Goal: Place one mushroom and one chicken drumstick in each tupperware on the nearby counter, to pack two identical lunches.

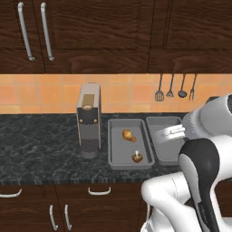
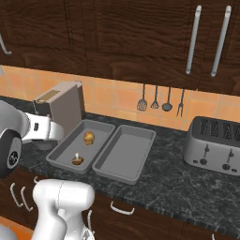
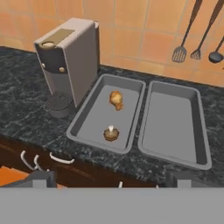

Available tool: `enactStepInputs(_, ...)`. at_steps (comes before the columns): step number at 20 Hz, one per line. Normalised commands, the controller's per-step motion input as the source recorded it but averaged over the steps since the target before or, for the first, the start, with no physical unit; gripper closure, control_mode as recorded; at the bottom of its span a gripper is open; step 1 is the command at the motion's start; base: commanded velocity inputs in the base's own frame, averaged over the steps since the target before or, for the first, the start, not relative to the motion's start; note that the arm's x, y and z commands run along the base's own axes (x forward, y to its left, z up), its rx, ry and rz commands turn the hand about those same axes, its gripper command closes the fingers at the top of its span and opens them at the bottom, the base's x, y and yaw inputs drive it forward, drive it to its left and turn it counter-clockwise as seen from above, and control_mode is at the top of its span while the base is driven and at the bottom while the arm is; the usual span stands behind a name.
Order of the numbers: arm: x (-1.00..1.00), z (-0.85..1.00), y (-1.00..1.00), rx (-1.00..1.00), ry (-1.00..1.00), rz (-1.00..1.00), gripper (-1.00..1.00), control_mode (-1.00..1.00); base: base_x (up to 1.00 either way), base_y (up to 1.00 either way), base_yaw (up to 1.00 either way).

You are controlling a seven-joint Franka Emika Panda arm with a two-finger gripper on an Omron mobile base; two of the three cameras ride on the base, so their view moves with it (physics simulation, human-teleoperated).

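Note:
Two grey tupperware trays lie side by side on the speckled counter (image 3: pixel 26 109). The left tupperware (image 1: pixel 122 149) (image 2: pixel 96 129) (image 3: pixel 96 118) holds one chicken drumstick (image 1: pixel 129 135) (image 2: pixel 88 137) (image 3: pixel 116 99) and one mushroom (image 1: pixel 137 157) (image 2: pixel 77 160) (image 3: pixel 111 133), the mushroom nearer the front rim. The right tupperware (image 1: pixel 161 145) (image 2: pixel 124 150) (image 3: pixel 173 127) has nothing in it. My gripper (image 3: pixel 113 180) is open and holds nothing. It hangs high above the counter's front edge, well back from both trays. In the left base view my arm covers part of the right tray.
A coffee machine (image 1: pixel 89 120) (image 2: pixel 63 110) (image 3: pixel 68 61) stands just left of the left tray. A grey toaster (image 2: pixel 214 145) sits to the right on the counter. Kitchen utensils (image 1: pixel 174 88) (image 3: pixel 197 35) hang on the tiled wall behind the trays. Dark cabinets hang above.

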Motion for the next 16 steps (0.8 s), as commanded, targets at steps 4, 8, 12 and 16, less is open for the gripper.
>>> enactStepInputs(4,0.00,0.00,0.00,0.02,-0.04,-0.01,-1.00,-1.00,0.00,0.00,0.00)
enactStepInputs(8,-0.17,0.19,0.00,0.00,-0.12,-0.03,-1.00,-1.00,0.00,0.00,0.00)
enactStepInputs(12,-0.24,0.32,0.00,0.00,-0.26,-0.02,-1.00,-1.00,0.00,0.00,0.00)
enactStepInputs(16,-0.42,0.23,0.00,0.00,-0.31,0.00,-1.00,-1.00,0.00,0.00,0.00)
